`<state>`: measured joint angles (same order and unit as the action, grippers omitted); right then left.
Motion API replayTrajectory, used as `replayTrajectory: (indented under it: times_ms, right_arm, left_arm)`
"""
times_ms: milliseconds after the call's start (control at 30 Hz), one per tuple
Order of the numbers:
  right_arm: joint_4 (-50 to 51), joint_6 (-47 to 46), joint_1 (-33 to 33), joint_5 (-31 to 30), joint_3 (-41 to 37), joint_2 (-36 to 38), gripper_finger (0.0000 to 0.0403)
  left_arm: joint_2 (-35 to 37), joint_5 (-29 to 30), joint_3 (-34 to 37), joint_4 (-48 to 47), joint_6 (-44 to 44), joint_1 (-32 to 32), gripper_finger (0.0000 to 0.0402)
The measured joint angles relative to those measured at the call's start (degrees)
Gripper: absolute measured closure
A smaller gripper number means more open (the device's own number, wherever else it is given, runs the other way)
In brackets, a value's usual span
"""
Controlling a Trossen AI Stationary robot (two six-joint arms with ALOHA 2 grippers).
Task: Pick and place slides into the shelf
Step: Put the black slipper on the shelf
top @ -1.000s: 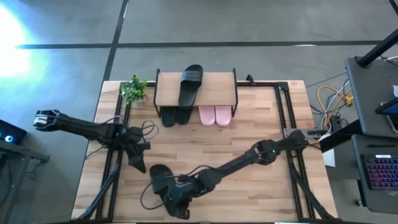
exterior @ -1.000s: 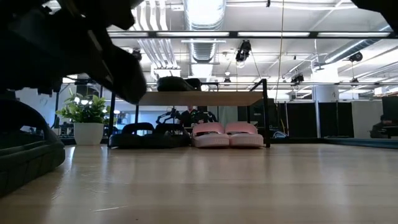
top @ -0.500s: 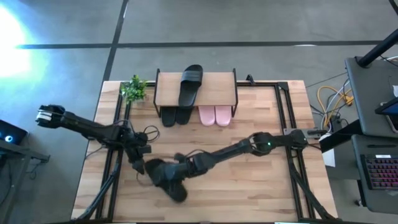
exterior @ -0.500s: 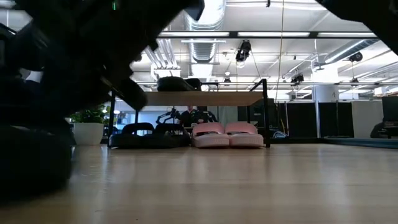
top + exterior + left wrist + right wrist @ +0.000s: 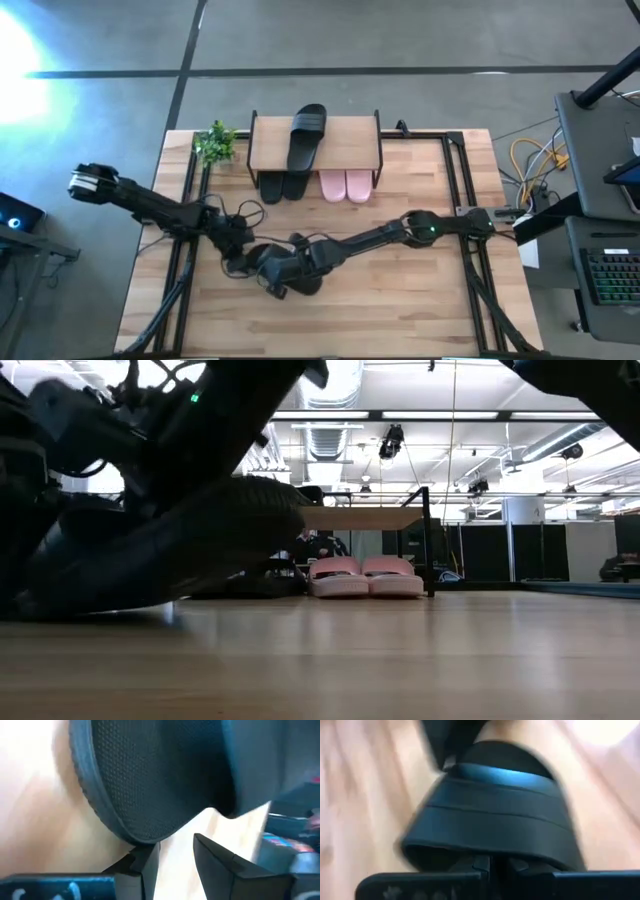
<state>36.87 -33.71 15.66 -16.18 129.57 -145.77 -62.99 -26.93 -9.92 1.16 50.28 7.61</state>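
A black slide (image 5: 278, 274) lies near the middle of the table, between my two grippers. My right gripper (image 5: 296, 268) is shut on it. My left gripper (image 5: 175, 855) stands open at the slide's rounded end (image 5: 145, 820), with one fingertip (image 5: 145, 862) right at the sole's rim; whether it touches, I cannot tell. The shelf (image 5: 268, 150) stands at the far edge. A black slide (image 5: 307, 135) lies on its top board, and a black pair (image 5: 280, 186) and a pink pair (image 5: 346, 186) stand under it. My right gripper holds the slide by the lower edge of its broad strap (image 5: 490, 851), at the strap's middle; the fingers hide the exact place of contact. It comes slanting down from the table's right. The slide sits tilted, one end (image 5: 285, 500) raised and the other (image 5: 60, 585) low by the table.
A small potted plant (image 5: 215, 142) stands left of the shelf. Black frame rails run along the table's left side (image 5: 185, 270) and right side (image 5: 468, 250). Bare wood lies right of the slide and toward the near edge.
My right gripper has swung from the table's near edge toward the far side, taking the black slide along. The slide has turned and tipped up at one end. My left gripper has come down and toward the slide.
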Motion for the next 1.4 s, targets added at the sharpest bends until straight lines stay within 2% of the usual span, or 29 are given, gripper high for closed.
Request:
replayTrajectory:
  times_ms: [133, 267, 467, 600, 767, 967, 1133, 1400]
  right_arm:
    - [5.16, -0.19, 2.06, 2.1, 1.32, 0.94, 0.0394]
    - [11.42, -0.59, 3.62, 1.93, 2.37, 2.18, 0.0394]
    - [22.33, -5.76, 5.09, -4.77, 2.39, 4.85, 0.0393]
    - [26.56, -0.52, 5.98, -4.86, 2.39, 5.46, 0.0376]
    - [27.31, 14.84, 6.69, -4.49, 2.03, 5.21, 0.0318]
    - [28.26, 16.86, 5.6, -5.0, 1.51, 5.06, 0.0227]
    - [28.34, 21.57, 5.73, -5.52, 1.4, 5.06, 0.0183]
    - [22.82, 28.14, 5.38, -18.2, -2.66, 5.06, 0.0172]
  left_arm:
    - [-1.64, 13.67, -1.31, 10.07, -5.63, -0.79, 0.0291]
    - [-0.56, 18.65, -3.0, 16.03, -4.55, -0.83, 0.0291]
    - [3.83, 18.06, -4.99, 11.42, -5.42, -0.87, 0.0291]
    - [7.84, 17.75, -4.93, 6.08, -6.97, -0.85, 0.0291]
    - [12.48, 17.43, -4.97, -0.45, -7.54, -0.81, 0.0291]
    - [14.78, 17.36, -4.93, -2.31, -7.38, -0.81, 0.0291]
    - [16.67, 16.72, -5.06, -3.4, -7.15, -0.77, 0.0291]
    - [20.18, 16.23, -5.04, -3.3, -7.16, -0.76, 0.0291]
